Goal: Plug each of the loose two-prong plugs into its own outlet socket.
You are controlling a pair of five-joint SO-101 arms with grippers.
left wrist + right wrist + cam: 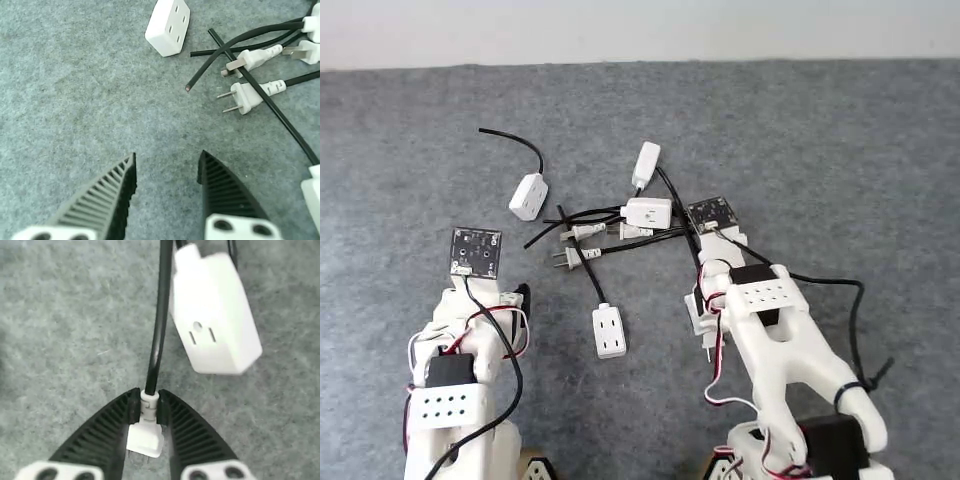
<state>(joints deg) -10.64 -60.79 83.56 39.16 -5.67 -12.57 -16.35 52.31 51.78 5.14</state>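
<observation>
The right gripper [148, 399] is closed tightly on a white two-prong plug [145, 437]. It pinches the narrow neck where the black cord [161, 315] enters the body, probably because this ribbed collar gives the pads a place that does not slip. The two small metal prongs seem to point back toward the wrist, away from the white socket block [215, 315] which lies just beyond the fingertips. So I judge the plug must be turned before it can enter. The block is smooth, glossy plastic with rounded corners, and it shows two slots and a round hole on its face. The cord passes beside it, close or touching; I cannot tell which.

The left gripper [167, 160] is partly open and holds nothing. It hangs low over the grey carpet [75, 100], a short, felt-like cloth that should keep light parts from sliding. Its fingers [220, 185] are black wedges with fine ridges for grip. Ahead of it lie two loose plugs, the nearer plug [245, 96] and the farther plug [252, 57], both white moulded plastic with flat bright prongs, crossed by thin black cables. Beyond them rests a white cube tap [168, 26] with several slot pairs.

From above, a slim outlet strip [609, 331] lies between the two arms, apart from the tangle.
</observation>
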